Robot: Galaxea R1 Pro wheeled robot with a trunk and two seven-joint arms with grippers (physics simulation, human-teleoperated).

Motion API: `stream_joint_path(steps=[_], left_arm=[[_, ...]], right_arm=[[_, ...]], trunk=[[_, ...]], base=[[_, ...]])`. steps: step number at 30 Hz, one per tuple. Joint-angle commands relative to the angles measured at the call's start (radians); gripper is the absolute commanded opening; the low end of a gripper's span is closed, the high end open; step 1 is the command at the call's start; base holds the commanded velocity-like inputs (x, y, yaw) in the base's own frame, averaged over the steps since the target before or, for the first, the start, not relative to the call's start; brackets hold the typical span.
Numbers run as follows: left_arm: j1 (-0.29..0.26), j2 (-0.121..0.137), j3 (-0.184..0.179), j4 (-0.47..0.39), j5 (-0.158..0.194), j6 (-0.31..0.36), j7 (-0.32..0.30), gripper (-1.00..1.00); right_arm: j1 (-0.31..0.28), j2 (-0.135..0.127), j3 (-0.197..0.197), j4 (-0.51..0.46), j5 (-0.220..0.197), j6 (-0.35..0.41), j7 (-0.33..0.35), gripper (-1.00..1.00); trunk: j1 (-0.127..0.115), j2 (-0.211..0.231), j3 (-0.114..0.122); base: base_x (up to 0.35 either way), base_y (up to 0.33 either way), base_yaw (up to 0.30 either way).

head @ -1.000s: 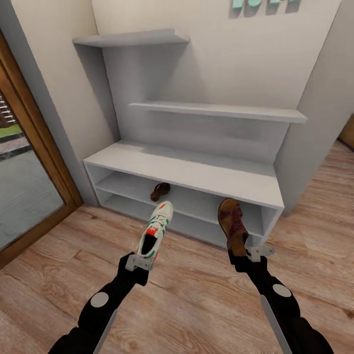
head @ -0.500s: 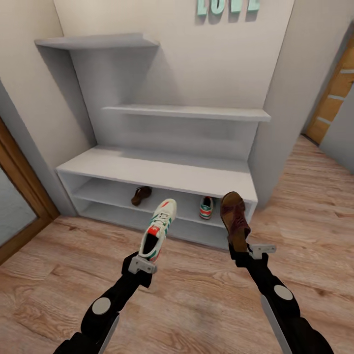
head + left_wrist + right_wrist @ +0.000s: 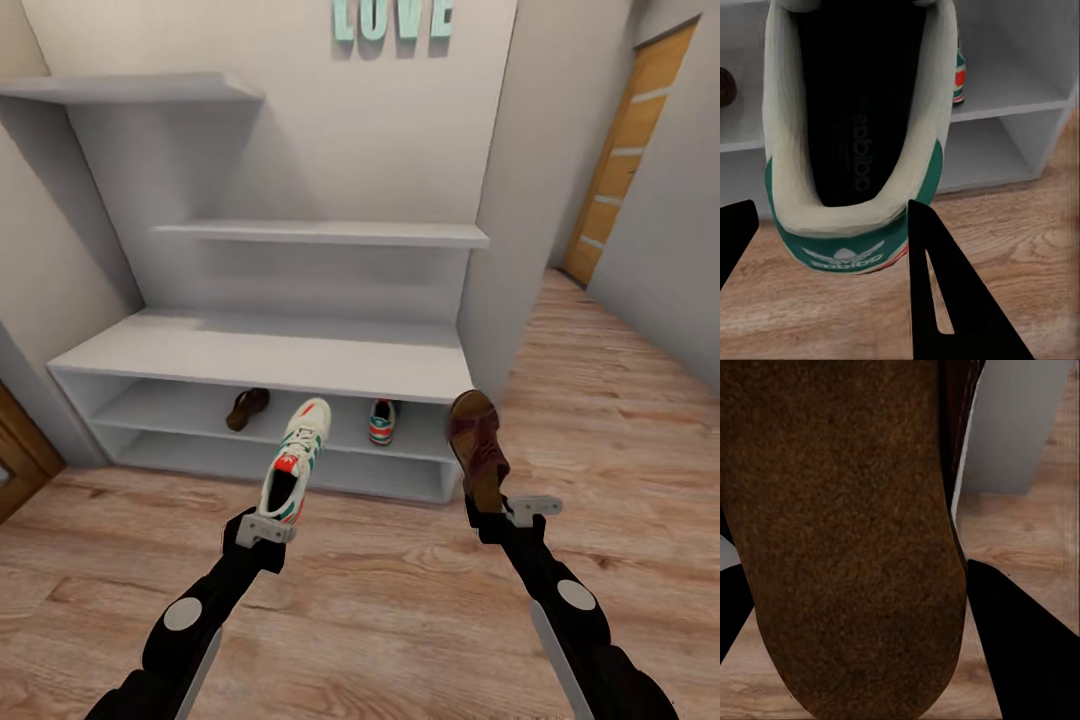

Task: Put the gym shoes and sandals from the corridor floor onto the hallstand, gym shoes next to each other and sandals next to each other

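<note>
the corridor floor (image 3: 400,610) is light wood-grain planking, running from the robot up to the hallstand (image 3: 250,350) and away to the right toward a wooden door (image 3: 625,160). the hallstand is a pale grey-white low unit against the wall, with two open slots under its flat top and two stepped wall shelves above; teal letters (image 3: 392,17) hang on the wall over it. its right end meets a jutting wall corner, and past that corner the floor opens wide. at the far left a bit of wooden door frame (image 3: 20,450) stands near the unit's left end.

inside the upper slot lie a dark sandal on the shelf (image 3: 247,407) and, well apart to its right, a gym shoe on the shelf (image 3: 382,421).

the left gripper (image 3: 262,528) is clamped on the heel of a held gym shoe (image 3: 292,474), toe pointing at the slots, above the floor. the right gripper (image 3: 500,512) is clamped on a held sandal (image 3: 477,448), raised just in front of the unit's right end.
</note>
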Motion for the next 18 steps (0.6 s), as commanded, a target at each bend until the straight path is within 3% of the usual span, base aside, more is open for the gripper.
stream_joint_path(steps=[1, 18], left_arm=[[0.0, 0.0, 0.0, -0.002, -0.008, 0.005, -0.004, -1.0], [0.0, 0.0, -0.001, -0.002, -0.008, 0.005, -0.004, -1.0]], right_arm=[[-0.001, -0.001, 0.002, -0.001, -0.01, 0.005, -0.003, -1.0], [-0.001, 0.0, 0.002, -0.001, -0.01, 0.005, -0.003, -1.0]], trunk=[[0.0, 0.0, 0.0], [0.0, 0.0, 0.014]], base=[[0.0, 0.0, -0.268], [0.0, 0.0, -0.268]])
